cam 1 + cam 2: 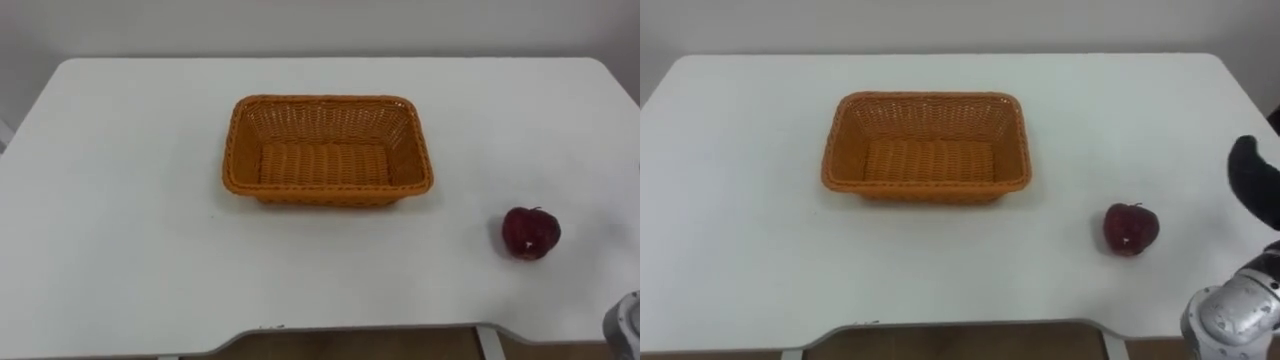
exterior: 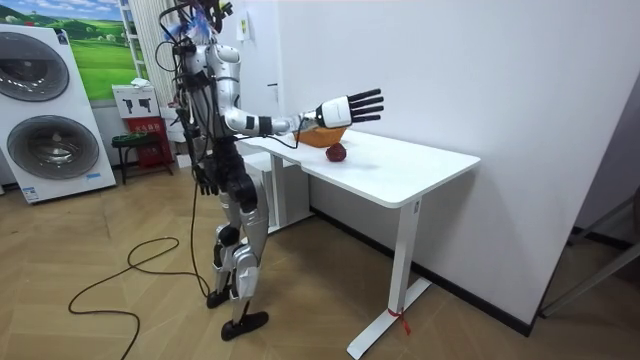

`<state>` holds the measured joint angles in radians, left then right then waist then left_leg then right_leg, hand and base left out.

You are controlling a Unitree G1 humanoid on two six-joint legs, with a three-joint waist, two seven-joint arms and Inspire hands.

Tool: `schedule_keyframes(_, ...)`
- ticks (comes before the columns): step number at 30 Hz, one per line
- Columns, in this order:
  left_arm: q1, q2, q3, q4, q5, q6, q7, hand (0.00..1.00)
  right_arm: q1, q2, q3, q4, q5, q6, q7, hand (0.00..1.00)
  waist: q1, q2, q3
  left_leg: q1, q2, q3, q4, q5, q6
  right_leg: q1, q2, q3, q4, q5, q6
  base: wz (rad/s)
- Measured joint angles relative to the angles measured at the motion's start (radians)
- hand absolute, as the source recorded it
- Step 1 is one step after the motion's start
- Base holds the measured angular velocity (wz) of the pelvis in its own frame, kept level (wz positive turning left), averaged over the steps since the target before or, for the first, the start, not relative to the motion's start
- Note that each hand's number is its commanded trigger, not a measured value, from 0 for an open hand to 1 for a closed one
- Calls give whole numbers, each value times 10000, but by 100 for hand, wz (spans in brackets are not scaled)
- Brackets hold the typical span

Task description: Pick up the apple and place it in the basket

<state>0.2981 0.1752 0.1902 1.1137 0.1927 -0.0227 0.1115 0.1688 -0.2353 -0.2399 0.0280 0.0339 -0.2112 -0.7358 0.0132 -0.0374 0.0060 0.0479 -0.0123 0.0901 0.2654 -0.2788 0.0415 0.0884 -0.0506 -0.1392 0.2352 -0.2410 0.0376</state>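
A dark red apple (image 1: 1130,229) lies on the white table (image 1: 740,200), off to the right and nearer the front edge. An orange wicker basket (image 1: 927,146) stands empty in the middle of the table. My right hand (image 1: 1246,172) comes in at the right edge, beyond and to the right of the apple and apart from it. In the room view the right hand (image 2: 350,108) is held out above the table, fingers straight and spread, holding nothing. My left hand (image 2: 203,183) hangs at my side, away from the table.
The table stands against a white wall (image 2: 450,70). I stand at its front edge, at the room view's left. Washing machines (image 2: 45,110) and a small stool (image 2: 130,145) stand behind me on the wooden floor.
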Motion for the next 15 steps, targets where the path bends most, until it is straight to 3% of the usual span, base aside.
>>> schedule_keyframes(15, 43, 27, -82, -33, 3, 8, -89, 0, 121, -3, 1197, 397, 1, 336, 2164, 0, 246, -79, -31, 67, -7, -116, 8, 2, -2, 132, -1, -69, -171, 4, -3, 2)
